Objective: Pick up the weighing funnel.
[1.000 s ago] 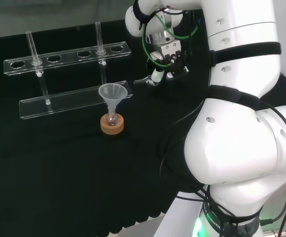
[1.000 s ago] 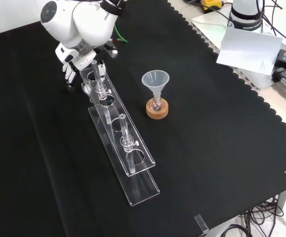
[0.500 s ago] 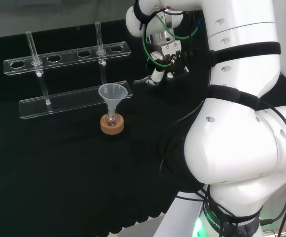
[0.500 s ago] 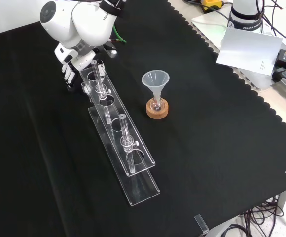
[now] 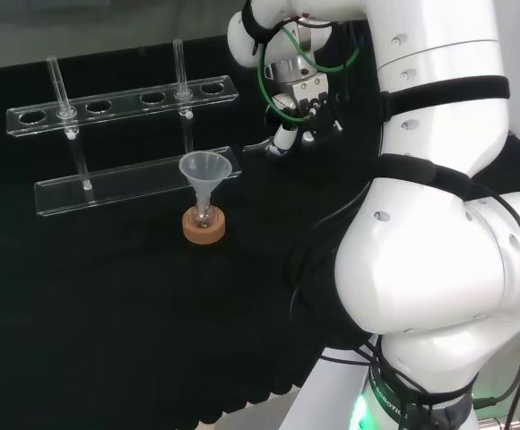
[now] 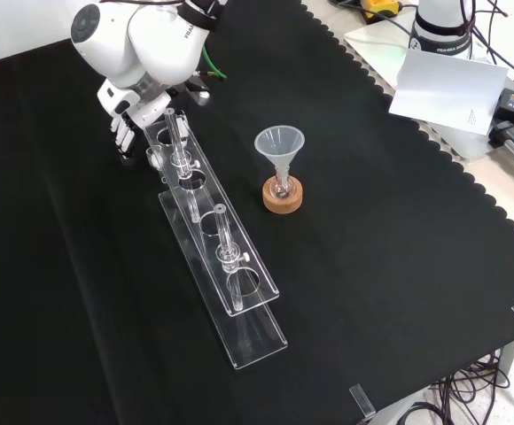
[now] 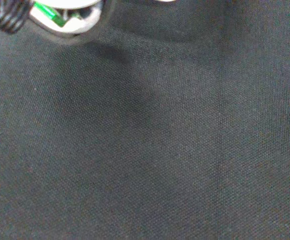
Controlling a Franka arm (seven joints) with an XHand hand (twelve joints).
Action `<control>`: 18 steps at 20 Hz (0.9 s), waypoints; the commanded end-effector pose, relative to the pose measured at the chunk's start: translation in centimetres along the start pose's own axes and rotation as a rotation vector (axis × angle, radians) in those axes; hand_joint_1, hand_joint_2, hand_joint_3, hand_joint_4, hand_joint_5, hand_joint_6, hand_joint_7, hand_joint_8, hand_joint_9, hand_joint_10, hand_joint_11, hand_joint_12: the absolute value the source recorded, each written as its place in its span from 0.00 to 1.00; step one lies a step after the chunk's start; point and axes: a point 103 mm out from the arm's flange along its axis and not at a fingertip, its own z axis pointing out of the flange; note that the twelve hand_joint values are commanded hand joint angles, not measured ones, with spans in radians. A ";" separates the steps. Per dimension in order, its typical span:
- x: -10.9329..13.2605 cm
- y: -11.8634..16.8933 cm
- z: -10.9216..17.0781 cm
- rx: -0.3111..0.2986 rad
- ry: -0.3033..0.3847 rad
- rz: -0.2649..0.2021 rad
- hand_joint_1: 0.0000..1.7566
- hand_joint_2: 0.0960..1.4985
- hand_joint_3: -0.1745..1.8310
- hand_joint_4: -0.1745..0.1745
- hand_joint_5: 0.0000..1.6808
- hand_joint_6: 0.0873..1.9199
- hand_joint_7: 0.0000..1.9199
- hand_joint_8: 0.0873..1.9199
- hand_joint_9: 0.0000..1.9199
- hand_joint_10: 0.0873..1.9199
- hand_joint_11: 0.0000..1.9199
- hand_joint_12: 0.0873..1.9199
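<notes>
black cloth lies close under the palm in the wrist view, so i judge the hand to be low over the bench. in the front view it hangs at the far end of the clear tube rack, just beside it. in the head view a small pale clear piece, which i take for the weighing funnel, juts from the hand toward the rack end, touching the hand or very near it. i cannot tell whether the hand is spread, closed, or pinching that piece, nor whether the piece rests on the cloth.

step in hand, as i judge it: secure the weighing funnel and raise it.

procedure:
1. confirm contact before any lift. use the head view, where the piece reads best against the cloth.
2. close on the wider scoop body, not the short stem. smooth clear ware is likely to slip or pivot.
3. raise straight up and slowly. the rack stands just beside the hand, so sideways drift risks a knock on its end or on the upright tube.
4. stay off the funnel on its cork ring, well apart from the hand on the rack's other side.
5. if the piece does not rise with the hand, stop, lower and regrip.
</notes>
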 end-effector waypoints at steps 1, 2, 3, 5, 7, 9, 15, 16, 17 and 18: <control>0.0 0.2 0.2 0.009 0.003 0.006 0.51 0.38 0.37 0.45 0.38 0.32 0.20 0.35 0.34 0.27 0.24 0.66; -0.1 0.2 0.3 0.011 0.004 0.006 0.51 0.38 0.37 0.45 0.38 0.32 0.20 0.35 0.34 0.27 0.24 0.66; -0.1 0.3 0.3 0.013 0.005 0.006 0.51 0.38 0.37 0.45 0.38 0.32 0.20 0.35 0.34 0.27 0.24 0.66; -0.1 0.3 0.3 0.012 0.000 0.007 0.51 0.38 0.37 0.45 0.38 0.32 0.20 0.35 0.34 0.27 0.24 0.66; -0.2 0.4 0.2 0.011 -0.001 0.009 0.51 0.38 0.37 0.45 0.38 0.32 0.20 0.35 0.34 0.27 0.24 0.66; -0.2 0.5 0.1 0.010 -0.001 0.010 0.51 0.38 0.37 0.46 0.39 0.33 0.20 0.35 0.34 0.27 0.24 0.66; -0.2 0.7 0.1 0.016 -0.005 0.014 0.51 0.39 0.38 0.58 0.49 0.36 0.20 0.35 0.35 0.27 0.25 0.65; -0.2 0.7 0.2 0.018 -0.004 0.015 0.51 0.39 0.38 0.58 0.49 0.36 0.21 0.35 0.35 0.27 0.25 0.65; -0.2 0.8 0.2 0.020 -0.004 0.016 0.51 0.39 0.38 0.59 0.50 0.36 0.21 0.35 0.35 0.28 0.25 0.65; -0.3 0.8 0.3 0.023 -0.003 0.016 0.51 0.39 0.38 0.59 0.50 0.36 0.21 0.35 0.35 0.28 0.25 0.65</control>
